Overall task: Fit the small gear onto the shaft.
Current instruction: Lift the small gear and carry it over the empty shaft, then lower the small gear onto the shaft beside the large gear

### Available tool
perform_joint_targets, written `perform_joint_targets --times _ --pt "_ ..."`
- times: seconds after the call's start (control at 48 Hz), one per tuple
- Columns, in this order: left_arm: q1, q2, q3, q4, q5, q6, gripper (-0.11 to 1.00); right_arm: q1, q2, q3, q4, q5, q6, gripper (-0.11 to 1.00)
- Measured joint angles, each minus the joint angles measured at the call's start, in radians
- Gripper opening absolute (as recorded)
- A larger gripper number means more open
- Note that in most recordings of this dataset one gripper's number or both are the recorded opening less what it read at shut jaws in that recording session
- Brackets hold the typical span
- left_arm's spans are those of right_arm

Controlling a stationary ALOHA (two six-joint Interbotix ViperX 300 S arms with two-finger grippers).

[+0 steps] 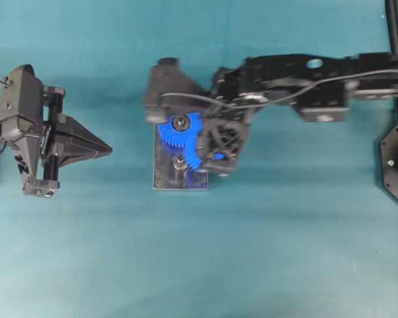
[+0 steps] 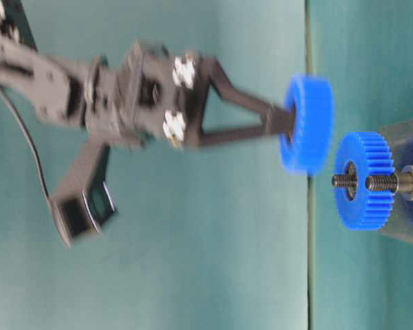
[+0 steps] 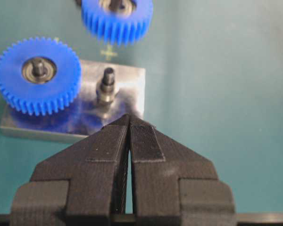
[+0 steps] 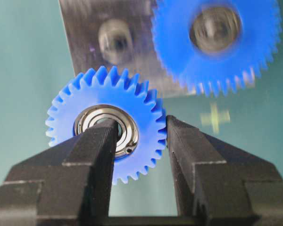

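The small gear [image 4: 106,129] is pinched by the right gripper [image 4: 137,141], with one finger [image 4: 96,141] lying over the silver hub and the other pressed on the teeth at the rim. In the table-level view the small gear [image 2: 306,124] is seen held up in the air, above the grey plate [image 3: 127,87] and not touching it. The shaft [image 3: 107,84] stands bare on the near part of the plate, just beside the larger gear [image 3: 37,75], which already sits on its own pin on the far part. The left gripper [image 3: 129,139] is pressed together with nothing in it and is kept off to the left of the plate, well apart from the work. Several things could go wrong from here. The hole in the hub is partly covered by a finger, so the shaft could be blocked or the finger could be bumped. The gear is held by only part of its edge, so it could tip or slip out and fall. If the gear is brought down off-centre, its hub could land on the tip of the shaft and not slide on. The teeth of the two gears could also clash if they are not lined up. No boxes, bowls or other containers can be seen, so nothing is held inside anything.
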Motion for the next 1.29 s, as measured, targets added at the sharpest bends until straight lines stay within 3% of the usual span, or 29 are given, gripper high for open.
perform_joint_targets --times 0.479,1.146,1.291 --pt "0.0 -0.002 0.0 0.002 0.0 0.0 0.0 0.008 0.144 -0.126 0.0 0.0 -0.002 0.34" --pt "0.0 0.0 0.0 0.002 0.0 0.0 0.0 0.011 0.163 -0.13 0.002 0.034 0.002 0.34" --pt "0.0 0.0 0.0 0.002 0.0 -0.002 0.0 0.003 0.163 -0.13 0.021 0.034 0.006 0.34"
